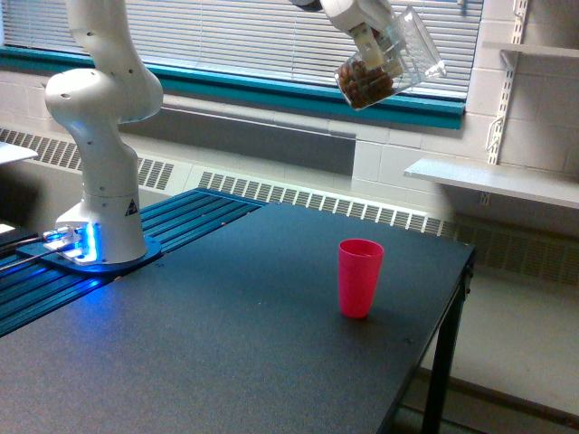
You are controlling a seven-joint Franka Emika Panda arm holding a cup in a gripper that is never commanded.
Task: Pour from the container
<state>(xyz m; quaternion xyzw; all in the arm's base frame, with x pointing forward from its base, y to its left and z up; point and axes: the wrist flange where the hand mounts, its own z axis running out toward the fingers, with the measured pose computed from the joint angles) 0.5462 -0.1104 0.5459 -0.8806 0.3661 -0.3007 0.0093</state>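
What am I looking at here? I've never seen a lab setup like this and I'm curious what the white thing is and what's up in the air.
The white column is a robot arm, bolted at the edge of a dark table. This is a single camera set off to the side, not on the arm. On the table stands a pink cup, upright. High above it the arm's gripper holds a clear container, tilted, with brown bits inside. Nothing is falling out in this picture.

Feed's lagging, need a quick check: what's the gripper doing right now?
Gripper: closed on the clear cup, held tilted high above the table, brown bits inside. Nothing is pouring yet into the pink cup.
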